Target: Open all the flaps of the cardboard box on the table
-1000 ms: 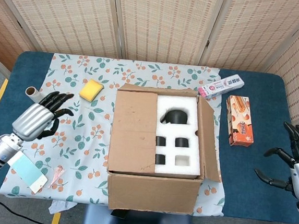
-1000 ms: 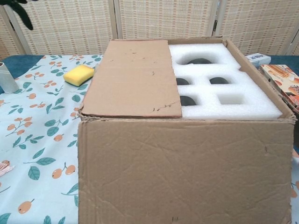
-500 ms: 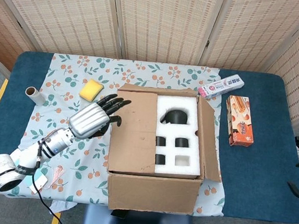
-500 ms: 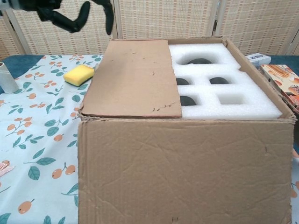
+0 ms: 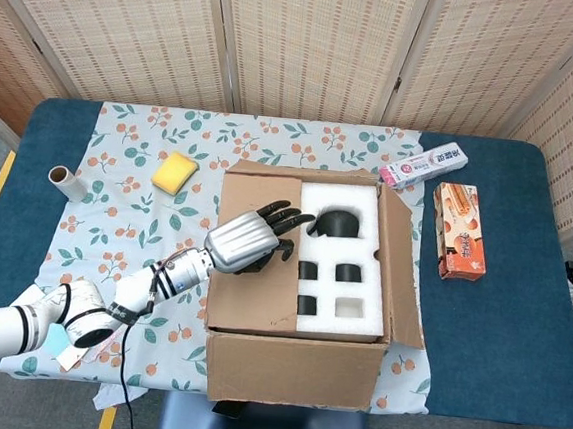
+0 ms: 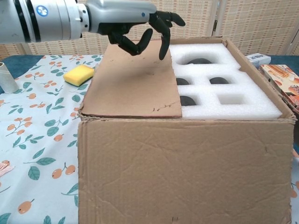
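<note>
— Wicker screens behind; cardboard box [image 5: 300, 286] mid-table, closed flap [image 5: 255, 252] at its nine o'clock. Left hand [image 5: 249, 239]?
— Empty, fingers half curled, above that flap. Fingertips may slide off the edge or gouge the foam [image 5: 342, 270].

The left hand [image 5: 247, 241] hovers over the cardboard box's [image 5: 293, 371] closed left flap [image 5: 250, 282], sponge [image 5: 175, 173] behind-left.

Head view: you look steeply down from high up — the whole table [image 5: 520, 295] shows.
Chest view: lower, tilted down, close.
Shared: cardboard box [image 5: 293, 366] [image 6: 187, 168] — left hand [image 5: 249, 241] [image 6: 140, 28].
</note>
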Motion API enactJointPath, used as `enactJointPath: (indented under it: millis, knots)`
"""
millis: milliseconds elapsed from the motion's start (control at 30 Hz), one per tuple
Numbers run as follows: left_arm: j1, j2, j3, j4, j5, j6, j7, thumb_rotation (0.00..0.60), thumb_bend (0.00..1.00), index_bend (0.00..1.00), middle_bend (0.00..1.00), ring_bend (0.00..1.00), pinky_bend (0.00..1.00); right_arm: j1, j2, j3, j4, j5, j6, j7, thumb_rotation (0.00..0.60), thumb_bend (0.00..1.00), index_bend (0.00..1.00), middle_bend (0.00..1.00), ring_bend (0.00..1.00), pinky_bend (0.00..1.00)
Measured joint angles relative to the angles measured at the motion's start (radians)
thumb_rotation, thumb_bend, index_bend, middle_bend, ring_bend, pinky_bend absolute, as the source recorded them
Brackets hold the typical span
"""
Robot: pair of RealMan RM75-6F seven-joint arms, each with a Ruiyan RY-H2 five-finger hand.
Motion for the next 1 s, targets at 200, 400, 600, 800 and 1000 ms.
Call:
enactJointPath:
  millis: [200, 400, 600, 800, 1000]
  knots:
    - [-0.041, -0.051, 0.002, 0.044, -0.043, -0.018, 0.037, 0.600, 1.00, 0.51, 0.00, 0.00, 0.00, -0.027, 0.001, 0.021, 0.025, 0.015, -0.001, 0.072, 0.316, 0.29, 0.52, 0.00, 0.00, 0.00]
    - [-0.072, -0.089, 0.003, 0.078, -0.082, -0.030, 0.069, 0.600, 1.00, 0.54, 0.00, 0.00, 0.00, -0.035, 0.003, 0.035, 0.040, 0.013, -0.015, 0.099, 0.316, 0.29, 0.52, 0.00, 0.00, 0.00]
    - [-0.107, -0.113, 0.008, 0.107, -0.102, -0.062, 0.080, 0.600, 1.00, 0.53, 0.00, 0.00, 0.00, -0.041, 0.004, 0.046, 0.049, 0.011, -0.018, 0.121, 0.318, 0.29, 0.52, 0.00, 0.00, 0.00]
    - [-0.148, -0.144, 0.007, 0.136, -0.118, -0.083, 0.094, 0.600, 1.00, 0.53, 0.00, 0.00, 0.00, -0.046, 0.003, 0.054, 0.053, 0.010, -0.025, 0.133, 0.318, 0.29, 0.52, 0.00, 0.00, 0.00]
    - [-0.157, -0.152, 0.016, 0.150, -0.127, -0.078, 0.110, 0.600, 1.00, 0.55, 0.00, 0.00, 0.00, -0.050, 0.004, 0.059, 0.059, 0.005, -0.029, 0.144, 0.317, 0.29, 0.52, 0.00, 0.00, 0.00]
